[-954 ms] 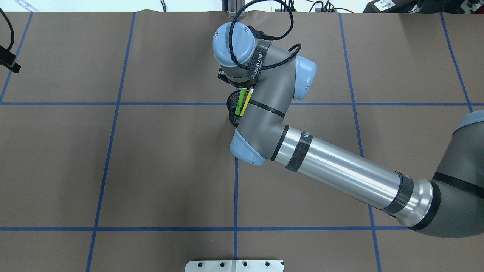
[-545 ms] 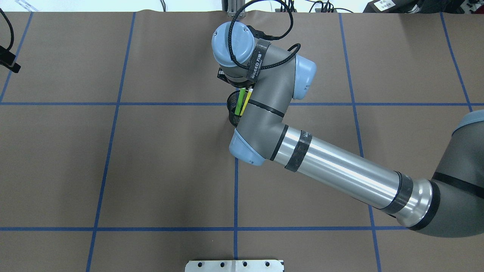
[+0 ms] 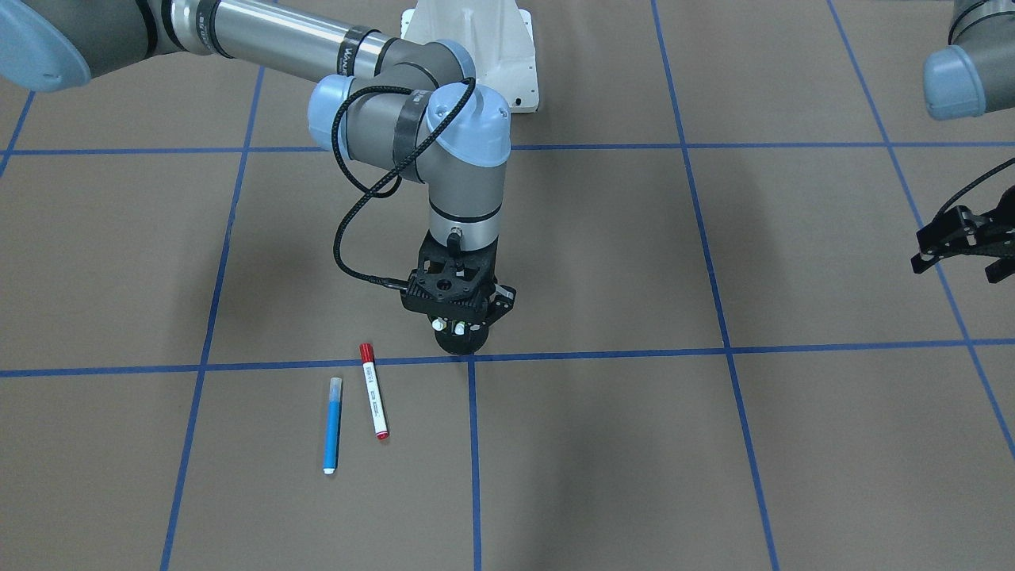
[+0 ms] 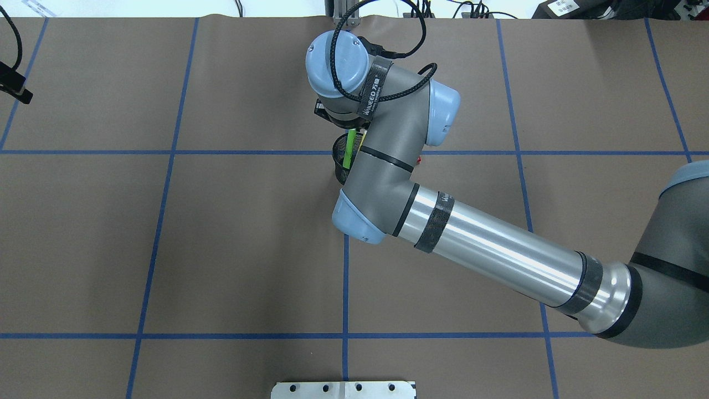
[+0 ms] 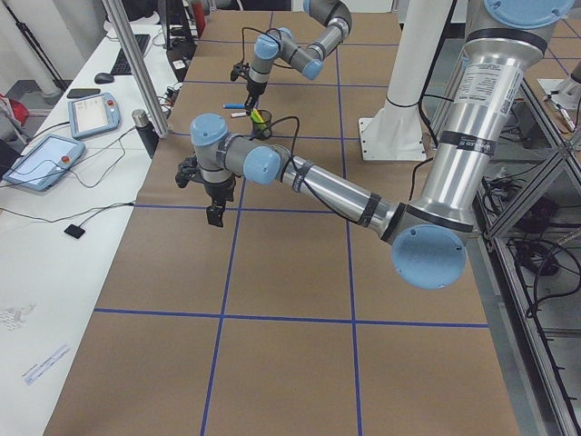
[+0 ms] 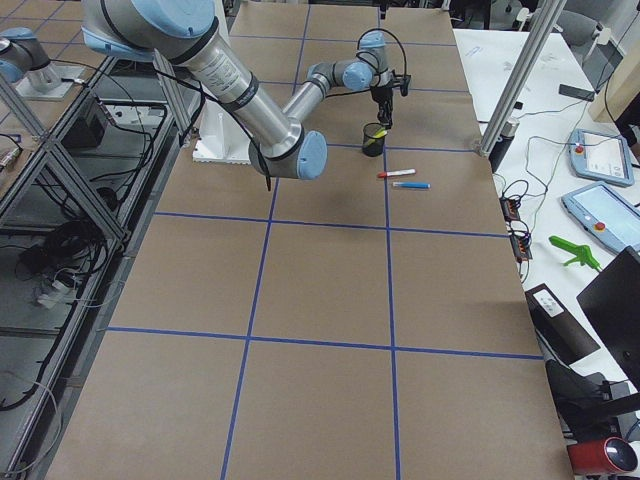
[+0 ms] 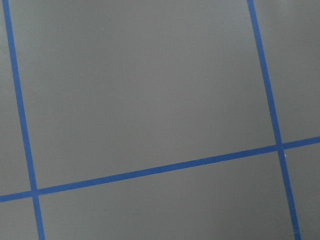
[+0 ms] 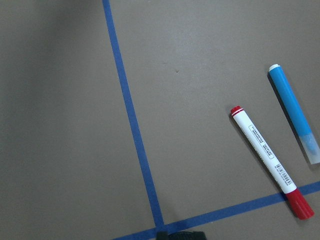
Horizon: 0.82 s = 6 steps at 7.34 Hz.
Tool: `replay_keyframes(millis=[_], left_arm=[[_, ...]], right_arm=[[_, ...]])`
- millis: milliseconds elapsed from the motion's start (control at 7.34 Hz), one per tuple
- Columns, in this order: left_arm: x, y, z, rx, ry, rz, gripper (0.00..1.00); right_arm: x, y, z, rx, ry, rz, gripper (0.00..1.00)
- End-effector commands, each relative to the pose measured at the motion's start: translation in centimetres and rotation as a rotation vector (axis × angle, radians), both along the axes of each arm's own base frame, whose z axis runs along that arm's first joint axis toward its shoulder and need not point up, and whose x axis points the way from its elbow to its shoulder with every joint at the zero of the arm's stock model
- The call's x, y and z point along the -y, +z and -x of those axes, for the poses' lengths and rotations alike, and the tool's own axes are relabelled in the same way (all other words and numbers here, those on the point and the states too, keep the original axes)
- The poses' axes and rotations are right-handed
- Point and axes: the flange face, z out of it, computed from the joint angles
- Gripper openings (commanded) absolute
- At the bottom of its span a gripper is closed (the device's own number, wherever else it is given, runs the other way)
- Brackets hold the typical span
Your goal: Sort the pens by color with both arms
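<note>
Just below right pincer — green pen

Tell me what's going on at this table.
Pens are being sorted by colour. The right end effector hangs directly over the mesh cup, where a green pen stands; whether it grips anything is hidden. A blue pen and a red-capped pen lie side by side, not touching, on the table near the cup. The left end effector hangs far off to the side over bare table.
</note>
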Motion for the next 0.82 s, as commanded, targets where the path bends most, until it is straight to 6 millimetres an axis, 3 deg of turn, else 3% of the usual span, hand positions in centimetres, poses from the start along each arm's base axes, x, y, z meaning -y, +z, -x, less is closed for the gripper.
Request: replay_keyframes(millis=[0, 136, 272, 681], left_arm=[[2.1, -6.1, -1.4, -0.023, -0.09, 0.073, 1.0], [3.1, -10.6, -3.3, -0.021, -0.087, 0.108, 1.0], [3.2, -13.3, -5.7, -0.029, -0.1, 0.144, 1.0], [2.8, -17.8, -10.3, -0.062, -0.157, 0.215, 1.0]], right_arm=[[-0.4, 0.5, 0.4, -0.004, -0.006, 0.004, 0.31], [-0.5, 0.5, 0.5, -0.003, -0.005, 0.006, 0.32], [-0.5, 0.5, 0.5, -0.003, -0.005, 0.006, 0.32], [-0.7, 0.3, 0.6, -0.001, -0.009, 0.003, 0.19]])
